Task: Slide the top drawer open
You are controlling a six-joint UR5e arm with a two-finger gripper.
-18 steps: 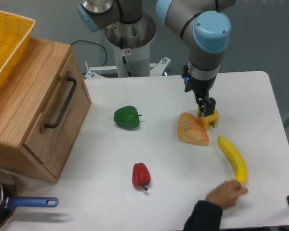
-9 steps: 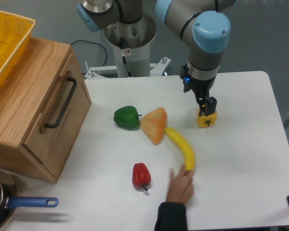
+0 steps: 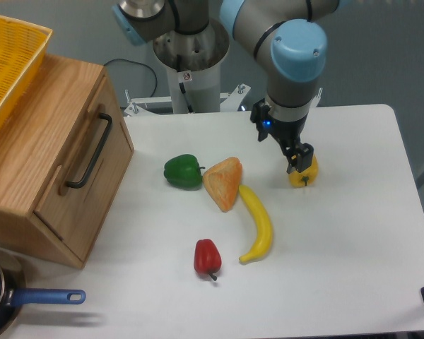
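The top drawer (image 3: 85, 185) is the light-oak front of the wooden cabinet at the left, sitting flush and closed, with a long black bar handle (image 3: 90, 151) running along it. My gripper (image 3: 299, 159) hangs far to the right over the white table, just above and left of a small yellow pepper (image 3: 304, 174). Its dark fingers are wide open with nothing held. It is well apart from the drawer and its handle.
A green pepper (image 3: 183, 171), an orange wedge of bread (image 3: 224, 183), a banana (image 3: 257, 222) and a red pepper (image 3: 207, 257) lie mid-table. A yellow basket (image 3: 7, 60) sits on the cabinet. A blue-handled pan (image 3: 28, 299) is at the bottom left.
The person's hand has left the view, leaving the banana beside the bread. My arm has shifted slightly left and the green pepper has been nudged a little left.
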